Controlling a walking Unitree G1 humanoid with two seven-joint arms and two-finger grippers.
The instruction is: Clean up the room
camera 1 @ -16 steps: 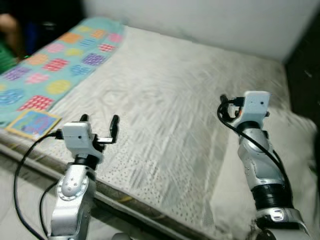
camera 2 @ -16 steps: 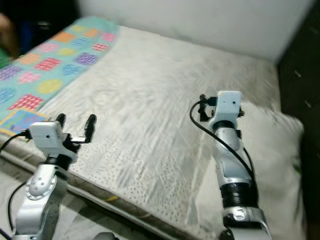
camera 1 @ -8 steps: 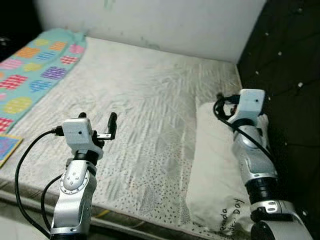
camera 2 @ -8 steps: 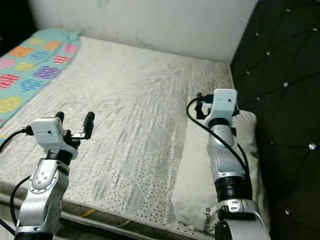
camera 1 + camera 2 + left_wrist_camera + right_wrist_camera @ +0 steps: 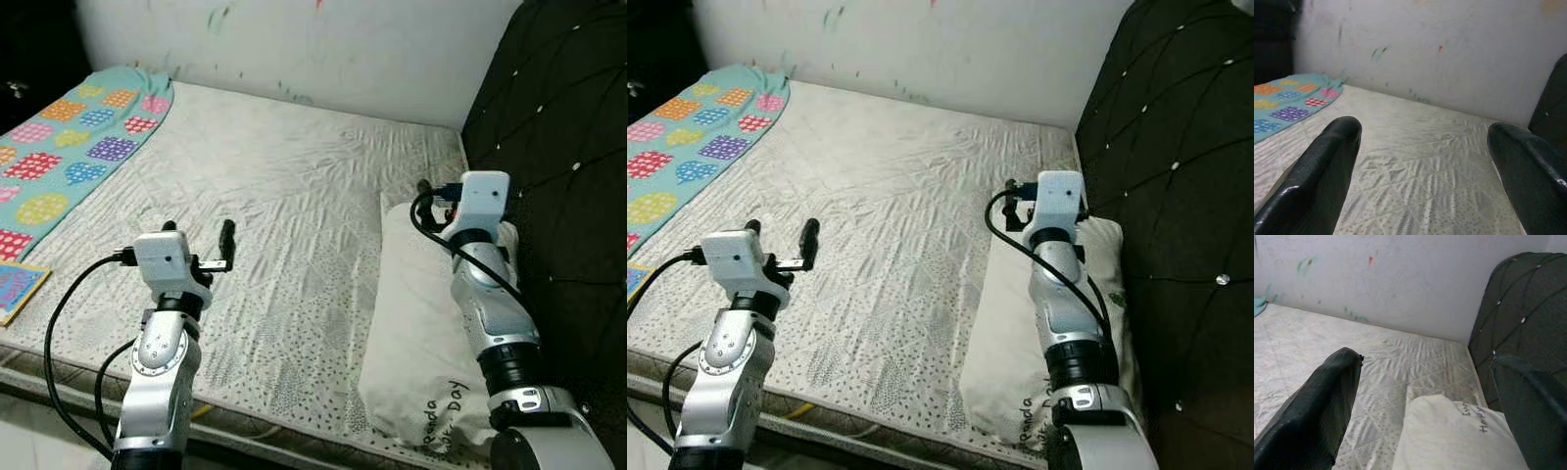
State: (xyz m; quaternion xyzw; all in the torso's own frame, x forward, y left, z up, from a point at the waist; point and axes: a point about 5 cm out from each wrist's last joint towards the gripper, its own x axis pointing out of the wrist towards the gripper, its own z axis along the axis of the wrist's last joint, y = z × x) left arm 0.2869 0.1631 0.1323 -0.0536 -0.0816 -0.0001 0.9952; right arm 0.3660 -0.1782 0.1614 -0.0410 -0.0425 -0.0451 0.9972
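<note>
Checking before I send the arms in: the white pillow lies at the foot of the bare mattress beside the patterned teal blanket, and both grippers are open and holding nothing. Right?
Not quite. The white pillow lies against the black tufted headboard, across the bare mattress from the patterned teal blanket; the left eye view shows it. The left gripper and right gripper are indeed open and holding nothing.

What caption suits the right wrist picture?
Open right tool above a white printed pillow beside the black tufted headboard.
</note>
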